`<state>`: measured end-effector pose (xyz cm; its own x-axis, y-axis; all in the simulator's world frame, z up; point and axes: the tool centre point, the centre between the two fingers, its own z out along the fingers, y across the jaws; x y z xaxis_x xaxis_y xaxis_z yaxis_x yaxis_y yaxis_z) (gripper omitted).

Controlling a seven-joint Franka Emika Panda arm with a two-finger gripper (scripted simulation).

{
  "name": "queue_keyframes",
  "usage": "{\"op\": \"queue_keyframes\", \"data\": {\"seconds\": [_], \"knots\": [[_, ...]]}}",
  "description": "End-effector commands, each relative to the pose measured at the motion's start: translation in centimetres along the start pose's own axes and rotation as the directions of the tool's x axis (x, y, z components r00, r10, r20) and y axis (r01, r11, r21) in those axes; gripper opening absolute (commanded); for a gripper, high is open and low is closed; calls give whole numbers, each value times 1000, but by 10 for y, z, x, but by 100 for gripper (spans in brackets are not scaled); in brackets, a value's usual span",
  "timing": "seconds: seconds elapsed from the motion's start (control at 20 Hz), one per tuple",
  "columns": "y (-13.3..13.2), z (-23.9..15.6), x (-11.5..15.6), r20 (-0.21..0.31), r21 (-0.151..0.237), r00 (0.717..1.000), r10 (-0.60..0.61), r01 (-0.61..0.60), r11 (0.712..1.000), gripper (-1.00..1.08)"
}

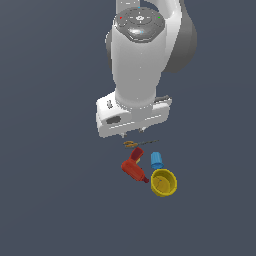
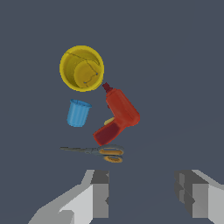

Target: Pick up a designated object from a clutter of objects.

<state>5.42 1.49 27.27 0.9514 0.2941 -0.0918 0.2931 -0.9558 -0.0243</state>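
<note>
While the arm (image 1: 137, 65) hangs over the clutter, the gripper (image 2: 142, 192) sits above the grey bench (image 1: 50, 200) with its fingers (image 2: 98, 192) spread wide apart and nothing between them. No contact with any item.

Yellow cup (image 1: 164, 182): lies at the edge of the group farthest from the arm in the exterior view, at the exterior view's right of the drill's nose. Wide rim, tapered, mouth facing the wrist camera (image 2: 82, 68) so the inside bottom is visible. It looks tilted in the exterior view; can't tell if it rests on its side or base.

Blue cup (image 1: 156, 160): smaller, just beside the yellow cup, between it and the scissors. Appears apart from both in the wrist view (image 2: 78, 113).

Red drill (image 1: 134, 167): its dark tip points toward the yellow cup and ends just beside the rim (image 2: 119, 114); touching or not, can't tell.

Scissors (image 1: 139, 144): thin, orange-brown handles, closest item to the fingers, lying flat just past the drill's handle (image 2: 98, 152).

All four items sit close together; the gripper is clear of them and off to the scissors' side of the group.
</note>
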Motion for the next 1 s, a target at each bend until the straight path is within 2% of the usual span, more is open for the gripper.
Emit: {"op": "queue_keyframes", "data": {"seconds": [0.0,0.2,0.45,0.7,0.95], "knots": [[-3,4,16,7,1,997,-73,73,997,28],[-9,12,42,17,6,982,-190,190,982,28],[-17,25,72,27,17,943,-331,330,944,28],[-26,40,99,31,33,886,-462,461,887,28],[-35,57,123,29,52,813,-581,579,813,28]]}}
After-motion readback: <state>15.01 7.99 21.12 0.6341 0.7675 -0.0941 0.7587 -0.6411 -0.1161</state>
